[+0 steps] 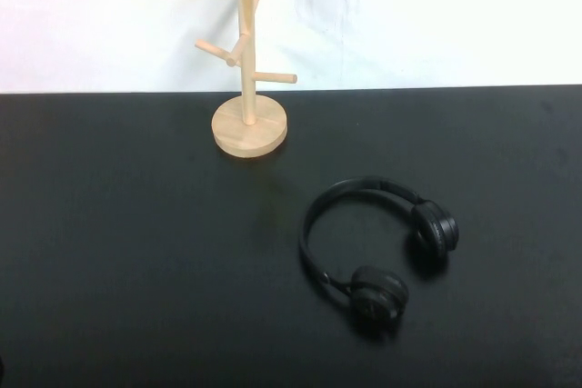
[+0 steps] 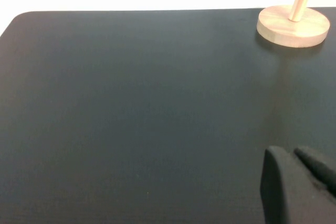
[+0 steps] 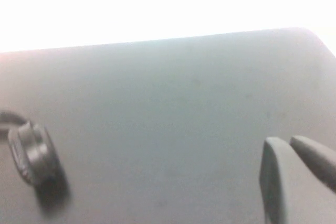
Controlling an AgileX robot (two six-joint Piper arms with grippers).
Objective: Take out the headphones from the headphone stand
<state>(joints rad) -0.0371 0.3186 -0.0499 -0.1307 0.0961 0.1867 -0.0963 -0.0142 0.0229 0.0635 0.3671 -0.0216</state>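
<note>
**Headphones flat on the table, stand bare**

The black table (image 1: 127,252) fills most of the room's view from above, its far edge running straight under a white wall (image 1: 436,15). A rounded far corner of it shows in the left wrist view, and another far corner in the right wrist view. Wide bare stretches of tabletop lie on the robot's left side and along the near edge.

Next in size is the headphone stand (image 1: 247,88), light wood, upright near the far edge a little left of centre. A slim pole rises from a round disc base, with angled pegs branching off at several heights. Nothing hangs on any peg I can see; the top runs out of view.

The headphones (image 1: 368,243) lie on the table, nearer than the stand and to its right, well apart from the base. They are black, with a thin curved headband arching toward the far side and two round padded ear cups, one to the right and one nearer the front edge. No arm touches them.

The left gripper (image 2: 302,174) sits low over bare table, fingertips almost together. The right gripper (image 3: 296,169) hangs beside the headphones, claw pressed together on nothing.
</note>
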